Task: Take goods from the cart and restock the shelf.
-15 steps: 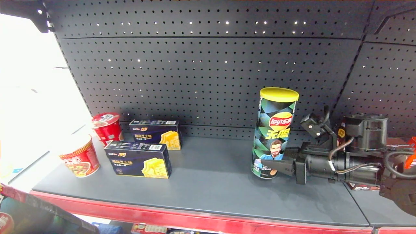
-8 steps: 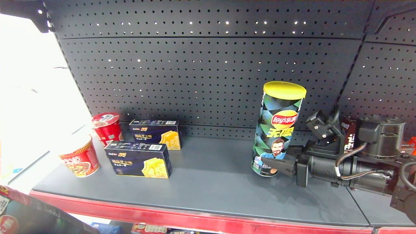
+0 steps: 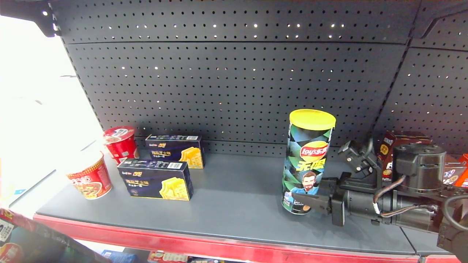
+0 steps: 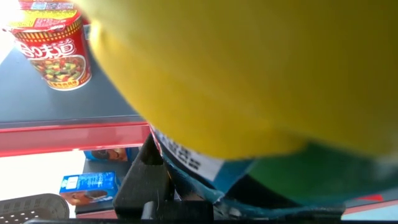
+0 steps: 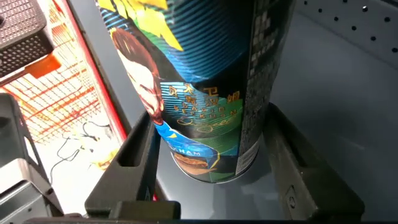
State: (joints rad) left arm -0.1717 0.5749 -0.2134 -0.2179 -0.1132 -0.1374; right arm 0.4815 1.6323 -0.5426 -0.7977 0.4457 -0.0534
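Right gripper (image 3: 307,194), head view: closed on the base of the chip can (image 3: 309,153), one finger on the near side, the other behind it. Can is upright, yellow lid on top, on the right part of the grey shelf (image 3: 234,208), well forward of the perforated back panel (image 3: 234,91). Whether its base touches the deck or sits just above it: cannot tell. Left part of the shelf: two dark snack boxes (image 3: 155,179), one behind the other, and two red cup noodles (image 3: 89,175) beside them. Red packs (image 3: 398,140) stand behind the right arm.

Left wrist view: left gripper (image 4: 180,208) at the lower edge; grip state cannot be told. A yellow and green pack (image 4: 249,81) sits very close to the lens. Past it, a cup noodle (image 4: 59,53) stands on the shelf deck above the red front rail (image 4: 68,134); a blue box (image 4: 87,186) lies on a lower level.

Right wrist view: both fingers (image 5: 137,155) flank the can's lower end, against its sides. Grey deck under and beyond the can; red rail and an orange wire grid (image 5: 43,93) lie off to one side.
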